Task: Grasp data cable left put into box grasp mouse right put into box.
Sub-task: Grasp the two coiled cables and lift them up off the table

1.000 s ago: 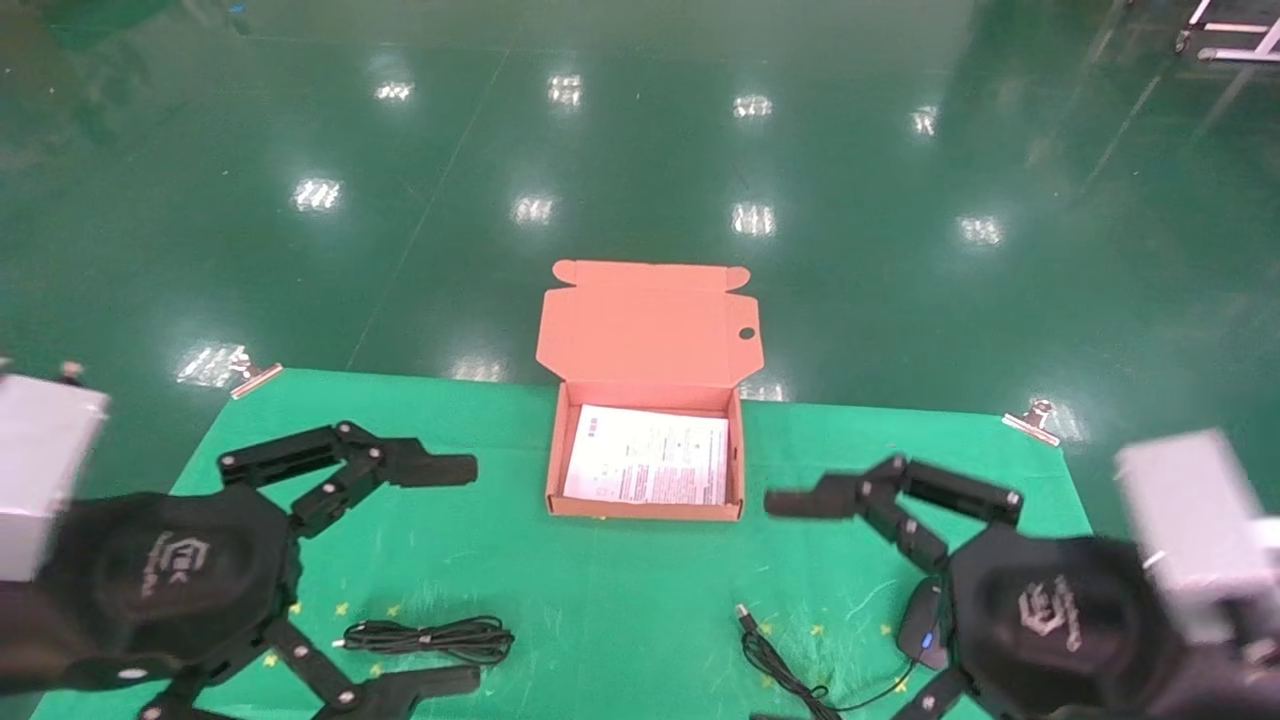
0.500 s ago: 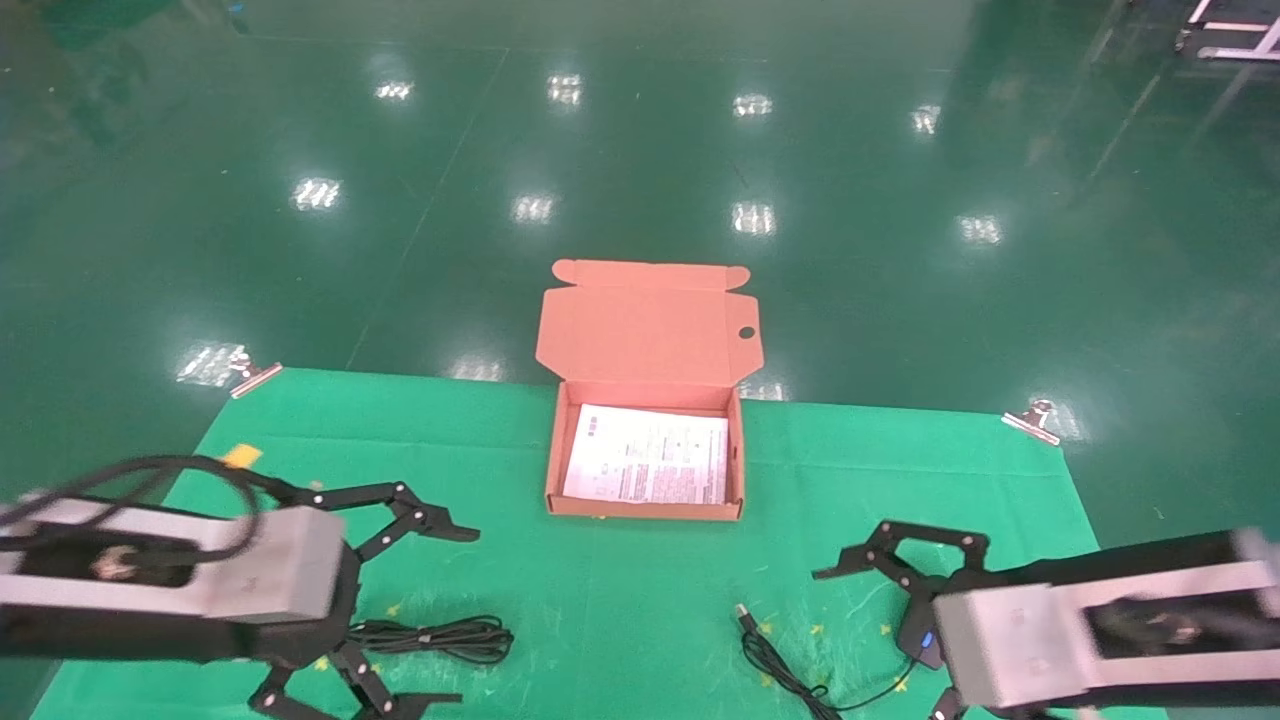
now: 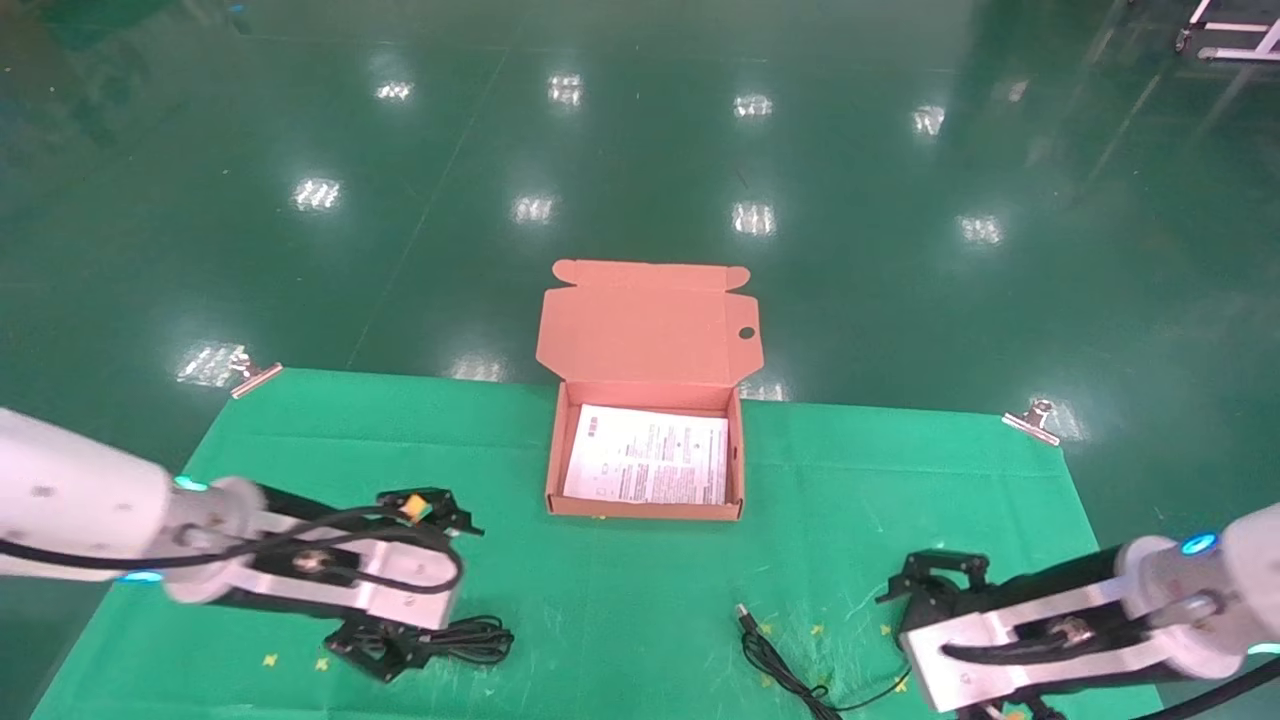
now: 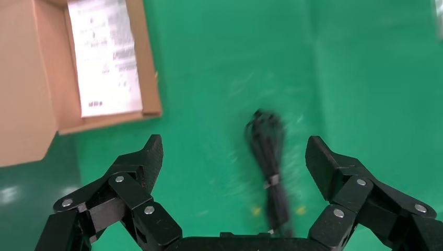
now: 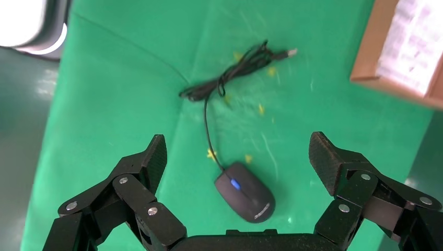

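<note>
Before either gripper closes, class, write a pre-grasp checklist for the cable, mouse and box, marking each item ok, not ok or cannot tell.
1. Left gripper open, fingers either side of the data cable: ok.
2. Data cable tied in one bundle: ok.
3. Right gripper open above the mouse: ok.
4. Mouse cord free of the fingers: ok.
5. Box lid open, only a printed sheet inside: ok.
6. Fingers low enough to grip: cannot tell.
</note>
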You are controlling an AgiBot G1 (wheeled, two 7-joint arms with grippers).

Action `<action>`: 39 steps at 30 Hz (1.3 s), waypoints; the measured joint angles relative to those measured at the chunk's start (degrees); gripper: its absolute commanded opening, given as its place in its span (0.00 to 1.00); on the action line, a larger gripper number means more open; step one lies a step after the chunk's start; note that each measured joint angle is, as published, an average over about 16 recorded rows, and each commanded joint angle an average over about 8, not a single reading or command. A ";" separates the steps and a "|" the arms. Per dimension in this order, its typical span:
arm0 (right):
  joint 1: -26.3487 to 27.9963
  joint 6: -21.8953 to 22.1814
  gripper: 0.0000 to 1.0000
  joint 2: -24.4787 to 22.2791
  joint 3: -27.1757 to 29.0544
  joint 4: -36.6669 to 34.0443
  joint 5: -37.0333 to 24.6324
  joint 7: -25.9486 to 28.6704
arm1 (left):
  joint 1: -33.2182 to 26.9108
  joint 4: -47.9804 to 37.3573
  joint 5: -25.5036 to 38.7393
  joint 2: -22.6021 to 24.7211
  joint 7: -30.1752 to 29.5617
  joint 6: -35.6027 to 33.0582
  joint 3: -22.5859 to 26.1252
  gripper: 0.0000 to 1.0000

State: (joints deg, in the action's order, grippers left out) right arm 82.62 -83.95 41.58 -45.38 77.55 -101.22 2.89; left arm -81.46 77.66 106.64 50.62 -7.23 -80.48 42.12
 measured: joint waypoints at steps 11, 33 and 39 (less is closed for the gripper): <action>-6.20 8.95 1.00 2.71 -2.05 -1.71 -8.39 7.91 | 2.68 -4.20 12.64 5.32 -8.14 2.69 4.35 1.00; -10.09 19.78 1.00 13.49 0.23 -24.43 -6.26 17.31 | -0.14 -36.99 10.32 14.00 -6.01 10.06 2.28 1.00; -9.81 20.50 0.85 16.11 0.76 -29.85 -4.54 16.53 | -1.06 -41.96 9.74 15.08 -3.22 11.50 1.98 1.00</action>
State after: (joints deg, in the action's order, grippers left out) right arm 72.82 -63.46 57.68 -44.62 47.70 -105.76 19.41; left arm -82.52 35.70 116.38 65.70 -10.45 -68.99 44.09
